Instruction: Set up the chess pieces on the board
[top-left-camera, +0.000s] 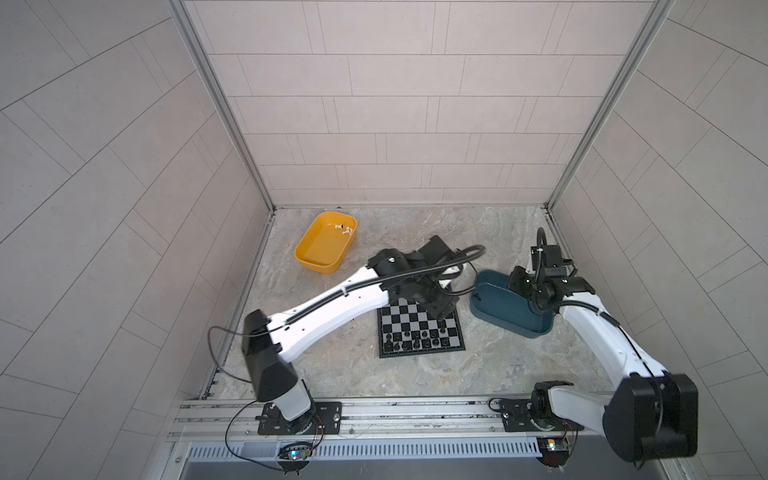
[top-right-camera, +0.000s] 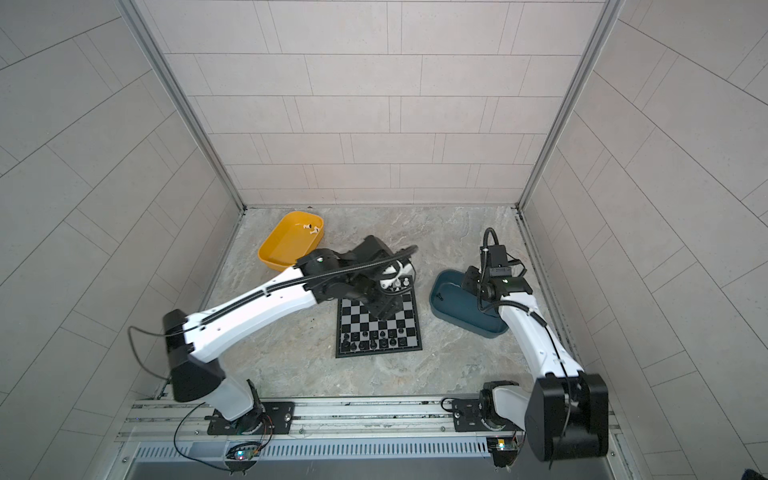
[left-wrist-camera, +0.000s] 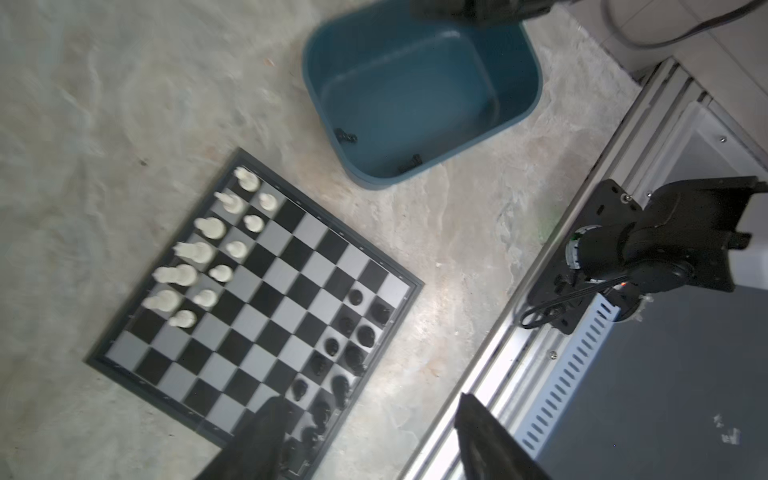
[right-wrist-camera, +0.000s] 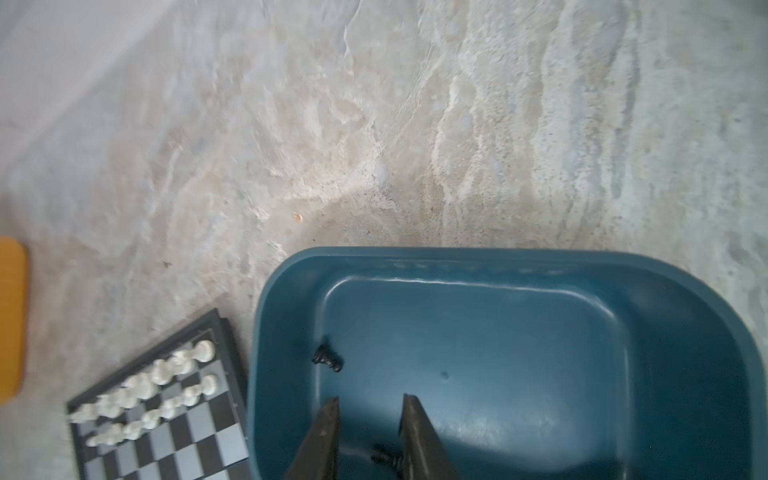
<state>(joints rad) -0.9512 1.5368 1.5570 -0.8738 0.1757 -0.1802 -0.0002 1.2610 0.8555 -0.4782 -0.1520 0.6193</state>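
Yellow plastic tray (top-left-camera: 322, 249): sits far left at the back of your marbled tabletop (top-left-camera: 332, 374), with a few small white pieces (top-left-camera: 343, 229) lying in its far corner.
Left arm (top-left-camera: 332, 301): white and black, it reaches from your left side across to the board.
Left claw (left-wrist-camera: 370, 432): its jaws stand wide apart with nothing between the fingers (left-wrist-camera: 266, 432), and it hangs above the board.
Small square chessboard of black and light-grey squares (top-left-camera: 409, 322): lies flat mid-table between the two trays. It is well apart from the yellow one and just beside the teal one, touching neither.
White chessmen (left-wrist-camera: 208, 249): you have two short rows upright along the board's far edge, mostly hidden under the left arm in both top views.
Black chessmen (top-left-camera: 415, 338): two rows stand along the board's near edge.
Teal plastic tray (top-left-camera: 498, 309): sits right of the board, with two loose black pieces (right-wrist-camera: 328, 360) lying on its floor.
Right arm (top-left-camera: 598, 336): bends over the teal tray.
Right claw (right-wrist-camera: 372, 399): it is above the teal tray with its jaws a narrow gap apart. Nothing lies between the fingers.
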